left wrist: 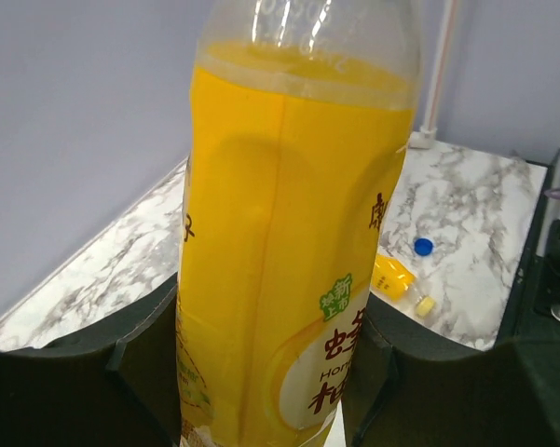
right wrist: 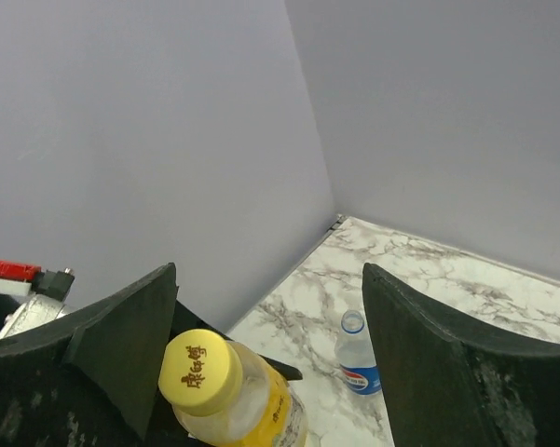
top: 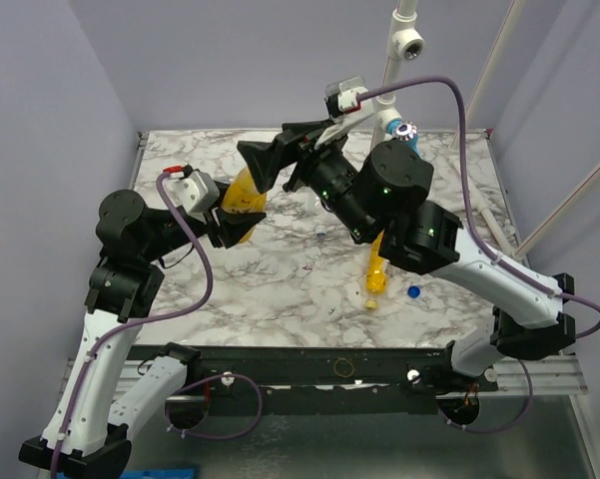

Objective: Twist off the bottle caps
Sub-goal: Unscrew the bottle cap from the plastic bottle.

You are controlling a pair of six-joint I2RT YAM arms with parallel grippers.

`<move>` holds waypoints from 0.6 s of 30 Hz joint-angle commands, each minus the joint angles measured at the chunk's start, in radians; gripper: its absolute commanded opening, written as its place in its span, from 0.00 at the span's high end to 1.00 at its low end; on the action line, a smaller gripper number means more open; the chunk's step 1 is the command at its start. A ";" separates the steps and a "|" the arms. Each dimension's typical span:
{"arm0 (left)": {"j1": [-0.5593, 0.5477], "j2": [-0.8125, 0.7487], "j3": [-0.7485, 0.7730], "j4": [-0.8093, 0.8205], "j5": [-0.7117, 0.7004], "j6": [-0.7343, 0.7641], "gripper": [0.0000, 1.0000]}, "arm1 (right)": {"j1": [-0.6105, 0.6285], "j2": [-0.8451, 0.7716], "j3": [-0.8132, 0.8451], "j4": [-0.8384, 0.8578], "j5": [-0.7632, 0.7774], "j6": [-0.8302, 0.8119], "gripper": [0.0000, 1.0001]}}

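My left gripper (left wrist: 270, 372) is shut on the body of an upright yellow-orange bottle (left wrist: 289, 233), its fingers pressed against both sides of the label. The top view shows that bottle (top: 243, 200) held above the left half of the table. Its yellow cap (right wrist: 199, 371) sits on the neck between the spread fingers of my open right gripper (right wrist: 270, 345), close to the left finger (right wrist: 121, 345) and well apart from the right one. A second yellow bottle (top: 376, 269) lies on its side with its yellow cap (left wrist: 425, 305) on. A loose blue cap (top: 413, 291) rests beside it.
An uncapped clear Pepsi bottle (right wrist: 359, 358) stands on the marble table (top: 280, 289) beyond the held bottle. Grey walls close the left and back sides. A white camera pole (top: 399, 50) rises at the back right, and my right arm (top: 429, 235) crosses the table's middle.
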 commanded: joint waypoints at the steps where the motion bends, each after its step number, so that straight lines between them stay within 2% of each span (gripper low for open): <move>1: 0.001 0.000 -0.009 0.070 -0.218 -0.054 1.00 | -0.014 0.083 0.154 -0.208 0.027 0.054 0.16; 5: 0.000 0.006 -0.017 0.071 -0.263 -0.082 1.00 | -0.017 0.111 0.182 -0.234 -0.007 0.056 0.22; 14: 0.000 0.018 -0.016 0.059 -0.268 -0.134 1.00 | -0.066 0.096 0.143 -0.166 -0.138 0.091 0.53; 18: 0.000 0.010 -0.026 0.058 -0.244 -0.144 1.00 | -0.097 0.098 0.134 -0.145 -0.200 0.110 0.56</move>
